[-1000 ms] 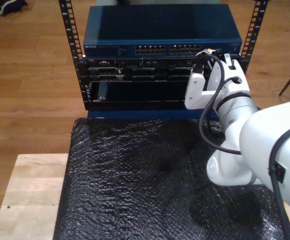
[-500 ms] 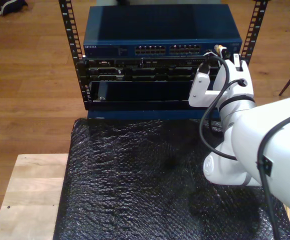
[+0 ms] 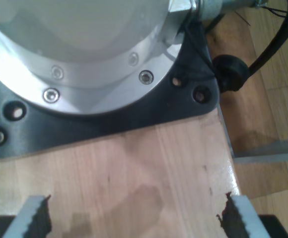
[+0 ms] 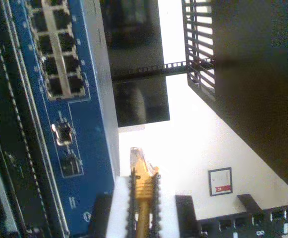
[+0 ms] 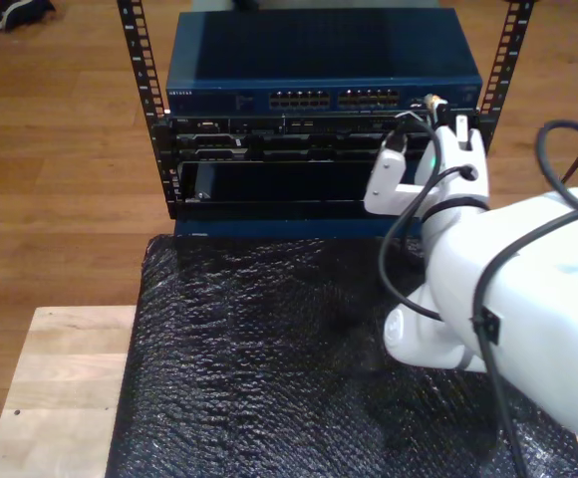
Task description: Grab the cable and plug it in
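Apparently unplugged, cable (image 4: 143, 186) in my second pincer (image 4: 143, 198)

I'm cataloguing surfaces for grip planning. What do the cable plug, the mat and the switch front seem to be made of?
The cable plug looks like clear glossy plastic over a yellow jacket. The mat looks like black bubble wrap, dimpled and shiny. The switch front looks like blue painted metal, though that stays uncertain.

Switch (image 5: 324, 75) front lettering too blurred; nothing legible.

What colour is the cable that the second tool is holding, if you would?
Yellow-orange; the cable has a clear plug at its tip. The second wrist view shows it best.
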{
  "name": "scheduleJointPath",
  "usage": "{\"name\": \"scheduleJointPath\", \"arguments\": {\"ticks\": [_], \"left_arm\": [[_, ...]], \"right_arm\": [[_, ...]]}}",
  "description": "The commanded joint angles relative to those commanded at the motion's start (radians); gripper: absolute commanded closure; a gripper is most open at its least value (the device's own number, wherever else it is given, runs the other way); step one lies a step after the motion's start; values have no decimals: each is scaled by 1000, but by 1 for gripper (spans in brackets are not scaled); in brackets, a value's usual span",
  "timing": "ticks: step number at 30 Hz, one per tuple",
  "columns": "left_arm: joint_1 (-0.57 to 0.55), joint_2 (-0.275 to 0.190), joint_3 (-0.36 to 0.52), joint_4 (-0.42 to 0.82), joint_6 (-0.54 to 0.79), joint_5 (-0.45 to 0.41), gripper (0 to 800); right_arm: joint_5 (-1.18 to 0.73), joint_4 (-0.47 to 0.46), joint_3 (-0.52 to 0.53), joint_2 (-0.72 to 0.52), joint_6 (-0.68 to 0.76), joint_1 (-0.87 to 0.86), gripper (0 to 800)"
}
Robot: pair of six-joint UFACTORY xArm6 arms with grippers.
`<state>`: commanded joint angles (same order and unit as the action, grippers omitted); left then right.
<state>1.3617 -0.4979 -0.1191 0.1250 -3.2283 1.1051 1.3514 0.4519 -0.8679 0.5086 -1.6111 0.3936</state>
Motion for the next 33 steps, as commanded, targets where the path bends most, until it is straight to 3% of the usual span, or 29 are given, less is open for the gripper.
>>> {"name": "scheduleJointPath", "arguments": {"ticks": [22,33], "left_arm": [[0,0,0,0,0,0,0],[0,0,0,0,0,0,0]], "right_arm": [[66,46,-236,192,-18,41,800],[58,87,-253,201,-46,55,800]]}}
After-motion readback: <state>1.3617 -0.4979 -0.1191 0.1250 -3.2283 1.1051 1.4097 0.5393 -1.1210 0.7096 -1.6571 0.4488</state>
